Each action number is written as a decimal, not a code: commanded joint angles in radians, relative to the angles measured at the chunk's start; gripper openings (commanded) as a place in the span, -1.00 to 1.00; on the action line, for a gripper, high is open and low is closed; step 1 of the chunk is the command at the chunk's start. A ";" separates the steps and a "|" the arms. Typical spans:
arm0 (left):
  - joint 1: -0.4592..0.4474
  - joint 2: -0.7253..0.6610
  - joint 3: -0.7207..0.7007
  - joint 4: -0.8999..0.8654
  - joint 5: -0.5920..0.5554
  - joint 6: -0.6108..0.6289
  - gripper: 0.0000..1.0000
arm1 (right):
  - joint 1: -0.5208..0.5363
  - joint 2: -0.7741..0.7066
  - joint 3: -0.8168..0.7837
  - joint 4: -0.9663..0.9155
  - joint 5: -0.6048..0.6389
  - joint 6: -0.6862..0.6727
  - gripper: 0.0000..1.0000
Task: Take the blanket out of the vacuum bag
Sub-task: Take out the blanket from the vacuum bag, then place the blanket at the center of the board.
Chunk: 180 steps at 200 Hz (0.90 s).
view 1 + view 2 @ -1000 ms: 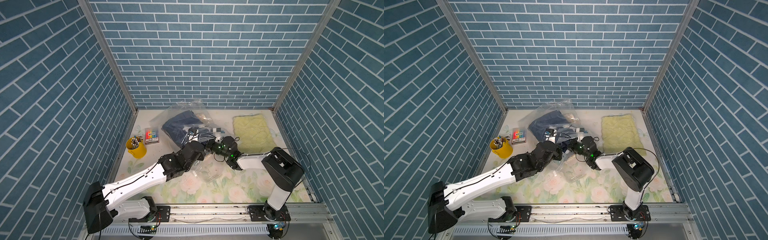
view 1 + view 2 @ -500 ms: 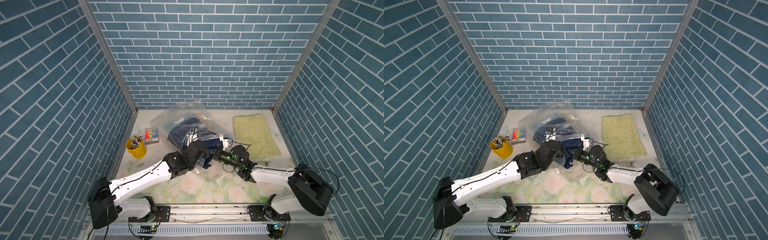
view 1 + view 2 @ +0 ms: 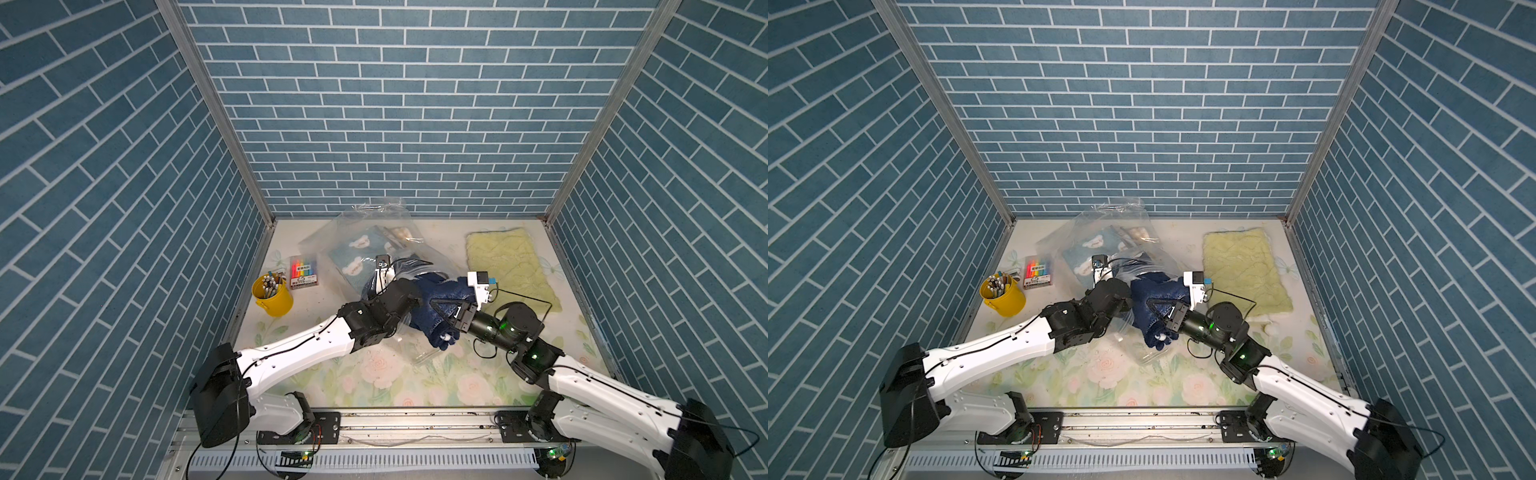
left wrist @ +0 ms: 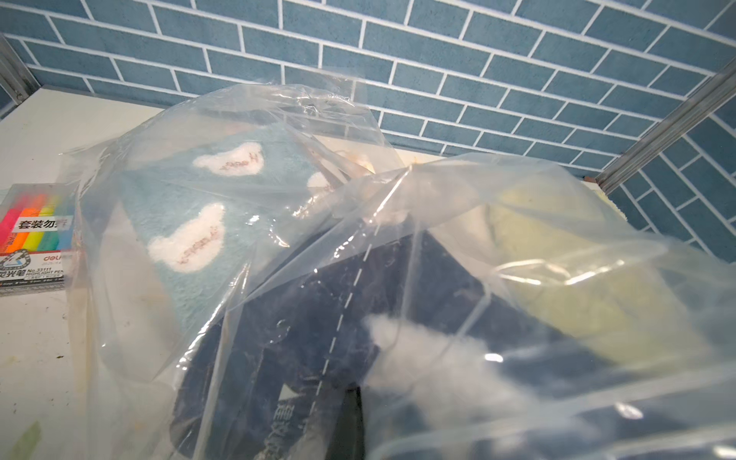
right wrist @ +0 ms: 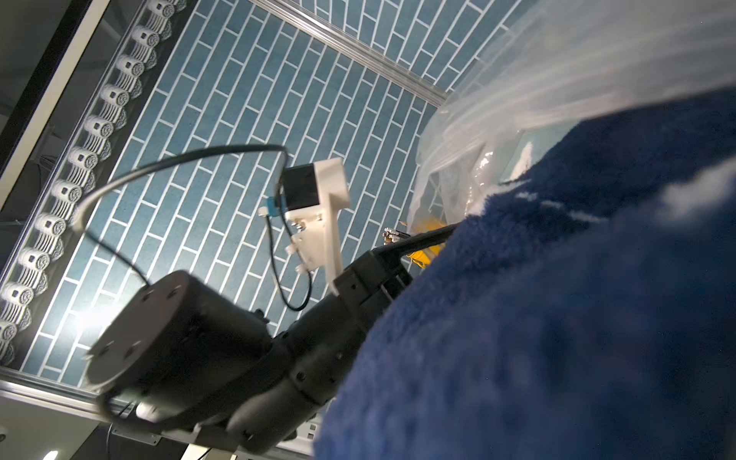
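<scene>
Navy blanket (image 3: 430, 330) was clamped tight in the right gripper (image 3: 437, 305) mid-tabletop (image 3: 374, 376). Left gripper (image 3: 386, 285) was pinched together on the clear bag (image 3: 365, 226), fingertips hidden under plastic.

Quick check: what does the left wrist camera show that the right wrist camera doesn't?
Left wrist only: the highlighter pack and the yellow-green towel, which is seen through plastic. Right wrist only: the left arm with its camera mount, and the yellow pen cup peeking past the blanket. Both: the navy blanket and the crinkly clear vacuum bag.
</scene>
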 commanded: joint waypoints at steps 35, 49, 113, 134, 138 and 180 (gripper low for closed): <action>0.027 0.009 -0.033 0.052 0.002 -0.048 -1.00 | -0.146 -0.115 0.220 -0.239 -0.028 -0.108 -1.00; 0.027 0.012 -0.055 0.071 0.008 -0.061 -1.00 | -0.185 -0.071 0.311 -0.250 -0.062 -0.129 -1.00; 0.030 0.007 -0.131 0.102 -0.005 -0.097 -1.00 | -0.367 0.182 0.807 -0.293 -0.210 -0.157 -1.00; 0.035 0.005 -0.155 0.104 -0.003 -0.112 -1.00 | -0.451 0.249 0.922 -0.320 -0.249 -0.151 -1.00; 0.037 0.005 -0.159 0.105 -0.001 -0.114 -1.00 | -0.474 0.259 0.933 -0.318 -0.259 -0.146 -1.00; 0.048 -0.025 -0.205 0.122 0.016 -0.125 -1.00 | -0.692 0.329 0.889 -0.197 -0.411 -0.024 -1.00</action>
